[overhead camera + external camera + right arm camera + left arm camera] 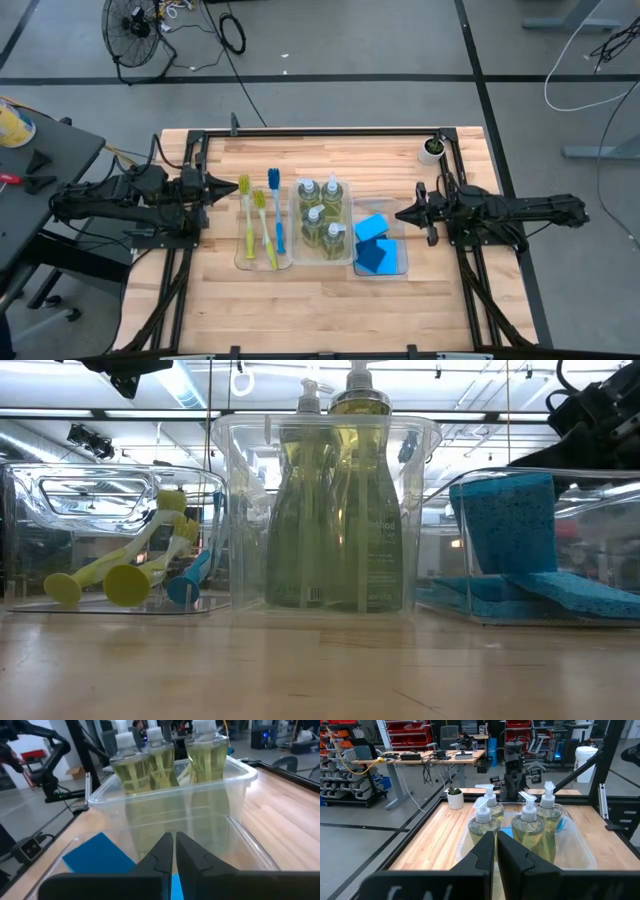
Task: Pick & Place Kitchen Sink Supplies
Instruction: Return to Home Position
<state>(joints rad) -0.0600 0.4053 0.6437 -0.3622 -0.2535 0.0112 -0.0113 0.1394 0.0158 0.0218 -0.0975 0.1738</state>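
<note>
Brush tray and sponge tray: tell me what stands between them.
The clear tray holding four soap bottles. The high view shows it plainly, and the low view shows it too.

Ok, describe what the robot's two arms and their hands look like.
The left arm and right arm are both matte black, built of chunky jointed segments, with dark cables running alongside. The left hand and right hand each taper to two dark, wedge-shaped fingers. No markings show.
</note>
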